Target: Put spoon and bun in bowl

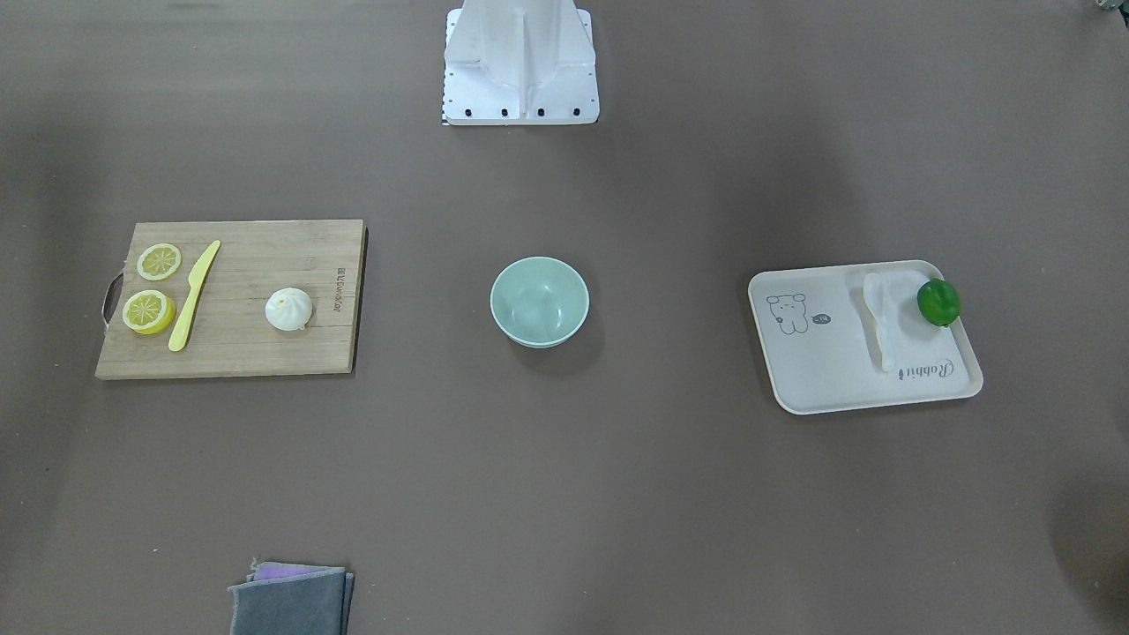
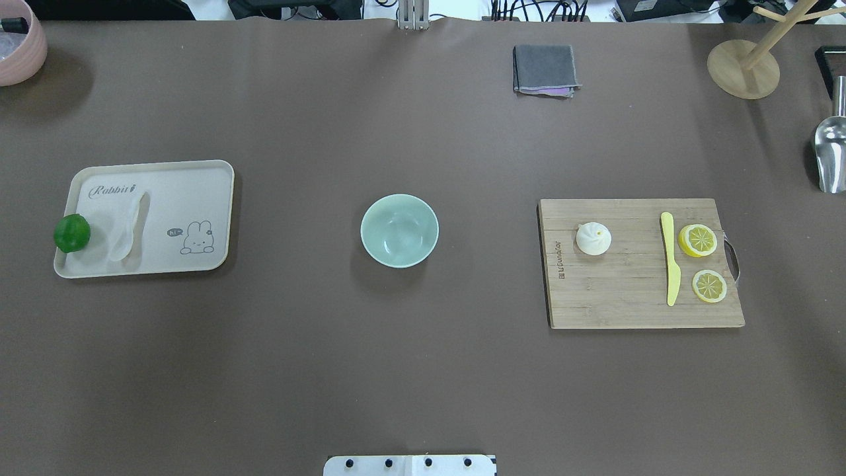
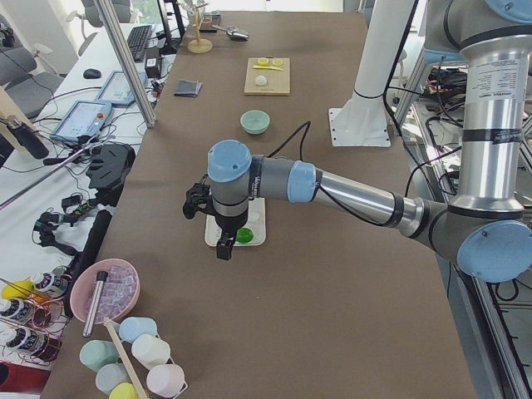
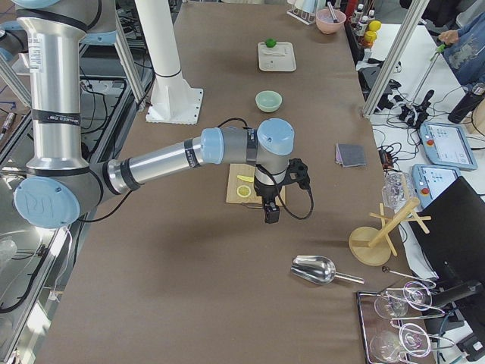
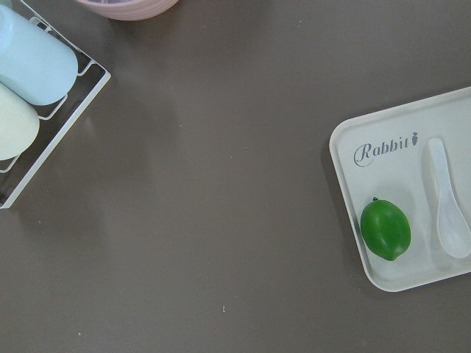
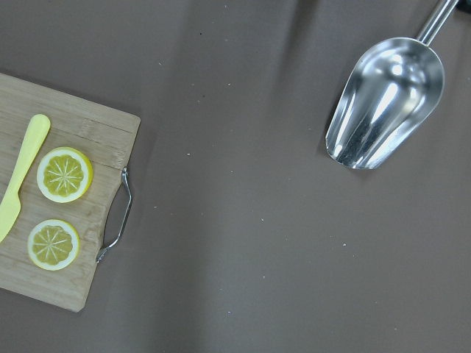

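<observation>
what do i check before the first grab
1. Bowl upright, empty: ok.
2. Spoon free on tray, lime close but apart: ok.
3. Bun on board, apart from knife: ok.
4. Left hand and right hand open: cannot tell, seen only from the sides.
5. Left hand over spoon: not ok, spoon at its wrist view's edge.
6. Right hand over bun: not ok, bun outside its wrist view.

Tray (image 2: 198,192) on my left, lime (image 2: 72,233) at its outer rim. Cutting board (image 2: 621,291) on my right: yellow knife (image 2: 670,259), two lemon slices (image 2: 698,240) just beside. Grey cloth (image 2: 544,69) at far edge. Metal scoop (image 2: 829,155) far right.
</observation>
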Motion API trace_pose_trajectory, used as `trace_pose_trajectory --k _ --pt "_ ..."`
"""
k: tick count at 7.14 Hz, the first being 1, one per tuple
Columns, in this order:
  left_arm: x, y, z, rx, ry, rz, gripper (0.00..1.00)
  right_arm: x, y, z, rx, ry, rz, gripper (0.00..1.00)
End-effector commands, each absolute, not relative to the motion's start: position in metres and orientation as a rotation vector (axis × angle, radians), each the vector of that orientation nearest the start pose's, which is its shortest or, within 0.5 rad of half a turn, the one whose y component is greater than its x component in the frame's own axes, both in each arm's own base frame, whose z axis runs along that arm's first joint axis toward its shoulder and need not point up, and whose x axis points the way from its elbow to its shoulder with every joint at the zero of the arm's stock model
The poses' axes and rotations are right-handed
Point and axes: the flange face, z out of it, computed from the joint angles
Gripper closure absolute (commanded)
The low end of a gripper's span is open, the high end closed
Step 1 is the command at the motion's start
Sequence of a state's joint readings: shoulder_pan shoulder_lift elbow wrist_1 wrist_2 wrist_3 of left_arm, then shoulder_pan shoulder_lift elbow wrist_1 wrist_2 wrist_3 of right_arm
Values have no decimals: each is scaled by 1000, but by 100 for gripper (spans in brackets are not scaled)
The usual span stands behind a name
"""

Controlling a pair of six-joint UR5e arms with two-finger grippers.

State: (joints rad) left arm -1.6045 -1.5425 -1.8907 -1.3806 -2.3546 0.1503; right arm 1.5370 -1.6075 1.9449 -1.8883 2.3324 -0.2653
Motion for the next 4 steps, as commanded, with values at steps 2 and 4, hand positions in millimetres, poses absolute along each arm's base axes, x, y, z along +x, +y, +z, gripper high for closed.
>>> trace_pose_trajectory --k 2,4 --pt "-79 -460 542 186 769 166 1 49 -458 529 105 -761 -292 0" --pt "-78 -465 549 181 770 162 1 49 -458 530 104 -766 -296 0"
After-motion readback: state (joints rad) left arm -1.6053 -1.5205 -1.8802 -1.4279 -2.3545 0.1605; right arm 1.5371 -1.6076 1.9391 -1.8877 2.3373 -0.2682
